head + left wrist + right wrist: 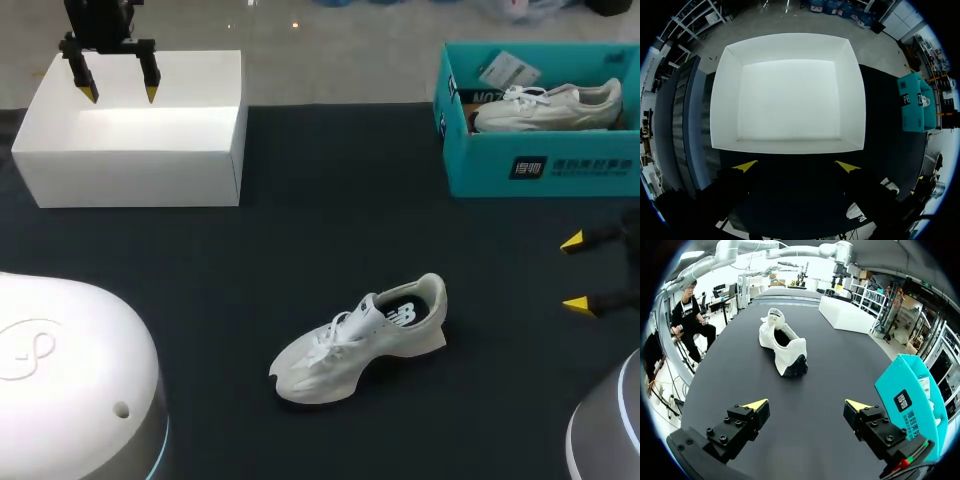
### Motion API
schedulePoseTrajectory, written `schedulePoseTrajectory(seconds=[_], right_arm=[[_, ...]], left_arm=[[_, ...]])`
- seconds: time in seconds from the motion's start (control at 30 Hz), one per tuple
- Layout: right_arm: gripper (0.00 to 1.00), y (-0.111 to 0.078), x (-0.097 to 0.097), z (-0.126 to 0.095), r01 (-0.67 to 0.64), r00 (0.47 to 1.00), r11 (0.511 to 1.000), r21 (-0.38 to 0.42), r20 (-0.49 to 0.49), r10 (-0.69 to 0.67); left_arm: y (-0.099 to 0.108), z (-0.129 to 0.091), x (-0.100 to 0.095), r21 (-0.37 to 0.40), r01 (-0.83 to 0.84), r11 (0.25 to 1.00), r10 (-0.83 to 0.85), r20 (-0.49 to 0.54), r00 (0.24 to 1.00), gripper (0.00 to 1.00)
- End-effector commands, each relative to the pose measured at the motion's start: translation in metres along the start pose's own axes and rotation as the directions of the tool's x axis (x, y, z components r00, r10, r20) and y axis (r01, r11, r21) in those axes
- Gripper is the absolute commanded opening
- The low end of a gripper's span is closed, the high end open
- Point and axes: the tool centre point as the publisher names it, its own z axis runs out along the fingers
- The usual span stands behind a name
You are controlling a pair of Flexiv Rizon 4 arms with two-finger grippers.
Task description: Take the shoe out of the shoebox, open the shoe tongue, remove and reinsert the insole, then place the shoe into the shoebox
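Note:
A white sneaker (355, 341) lies on the dark table near the front middle, toe toward the left, heel opening up. It shows well ahead of my right gripper (809, 404), heel nearest (782, 347). My right gripper (578, 272) hangs open at the table's right side, nothing between its fingers. My left gripper (119, 94) hovers open above the empty white shoebox (130, 130) at the back left. From the left wrist, that box (787, 92) lies open just ahead of the left gripper (796, 166), with nothing inside.
A teal shoebox (540, 160) (912, 400) stands at the back right holding another white shoe (545, 107) and a paper tag. It also shows beside my right gripper. Dark bare tabletop (330, 230) lies between the two boxes.

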Motion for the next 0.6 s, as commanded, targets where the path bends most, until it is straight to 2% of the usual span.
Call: schedulePoseTrajectory(seconds=[0.03, 0.27, 0.6], right_arm=[[1.0, -0.006, 0.007, -0.012, 0.01, 1.0, 1.0, 0.012, -0.016, -0.01], [1.0, -0.014, 0.007, -0.023, 0.009, 1.0, 1.0, 0.03, -0.022, -0.008], [1.0, -0.017, 0.015, -0.021, 0.029, 0.995, 0.998, 0.05, -0.095, -0.025]], left_arm=[[0.0, 0.0, 0.0, 0.0, 0.0, 1.0, 0.0, 0.0, 1.0, 1.0], [0.0, 0.0, 0.0, 0.0, 0.0, 1.0, 0.0, 0.0, 1.0, 1.0], [0.0, 0.0, 0.0, 0.0, 0.0, 1.0, 0.0, 0.0, 1.0, 1.0]])
